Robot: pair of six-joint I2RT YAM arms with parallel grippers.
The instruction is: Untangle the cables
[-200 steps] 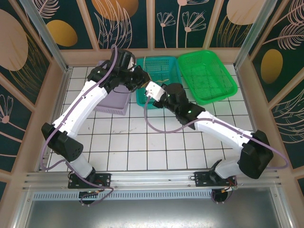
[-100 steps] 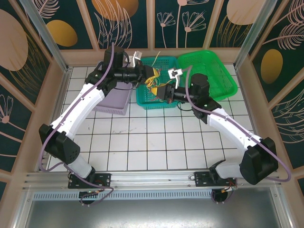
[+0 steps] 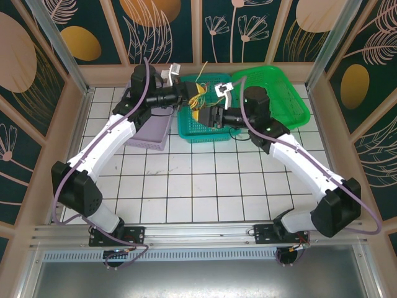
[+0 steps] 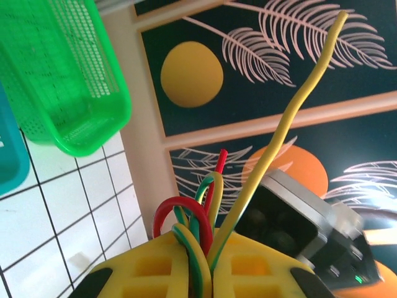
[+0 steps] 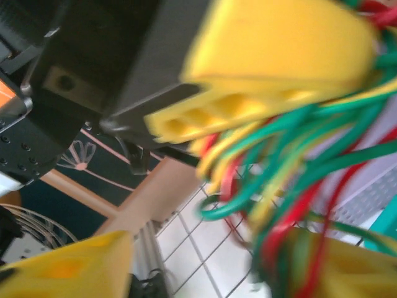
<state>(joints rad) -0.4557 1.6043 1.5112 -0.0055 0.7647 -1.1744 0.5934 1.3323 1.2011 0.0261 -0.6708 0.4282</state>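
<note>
Left fingers (image 4: pixel 242 267) pinch the cables (image 4: pixel 197 217), holding the knot above the teal basket (image 3: pixel 185 129); right fingers (image 3: pixel 209 117) stand spread beside it, probably to catch one strand

Surface: white tiled table (image 3: pixel 186 186)
Far left: lilac plastic mesh basket (image 3: pixel 149 140)
Far middle: teal plastic mesh basket (image 3: pixel 198 135)
Far right: bright green plastic mesh basket (image 3: pixel 285 105)

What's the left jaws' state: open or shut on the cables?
Shut on the cables. Left wrist view: the left gripper has its jaws together, with green, red and yellow wires pinched between the yellow fingers.
</note>
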